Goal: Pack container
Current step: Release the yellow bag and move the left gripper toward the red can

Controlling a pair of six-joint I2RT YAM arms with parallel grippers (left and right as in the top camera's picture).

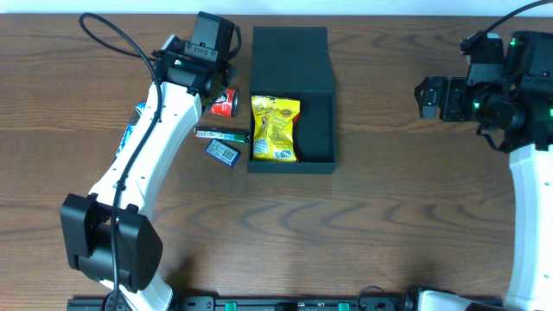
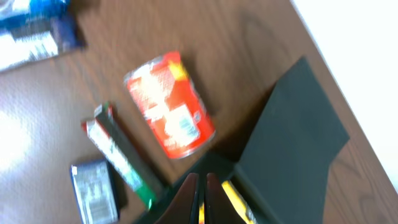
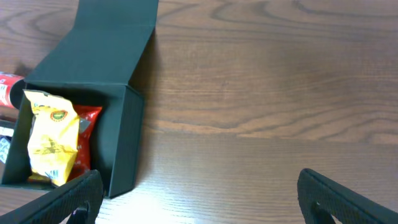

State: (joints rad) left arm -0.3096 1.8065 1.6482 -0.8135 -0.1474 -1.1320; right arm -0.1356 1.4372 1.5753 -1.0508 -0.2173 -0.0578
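The black container [image 1: 320, 130] stands open at the table's middle, its flap lid [image 1: 289, 53] laid back. A yellow snack packet [image 1: 275, 128] lies inside on a red one [image 3: 88, 121]. The box also shows in the right wrist view [image 3: 121, 134]. A red can [image 1: 226, 102], a green bar [image 1: 221, 133] and a small blue packet [image 1: 223, 152] lie just left of the box. My left gripper [image 1: 213, 85] is shut and empty above the can, its fingertips [image 2: 199, 186] just left of the box. My right gripper [image 1: 425, 97] is open and empty [image 3: 199, 205], well right of the box.
In the left wrist view the can [image 2: 169, 104], green bar [image 2: 121, 155] and small packet [image 2: 93, 190] are blurred. Another blue and white packet [image 2: 31, 31] lies at that view's top left. The table's far edge [image 2: 348, 56] runs close behind the lid.
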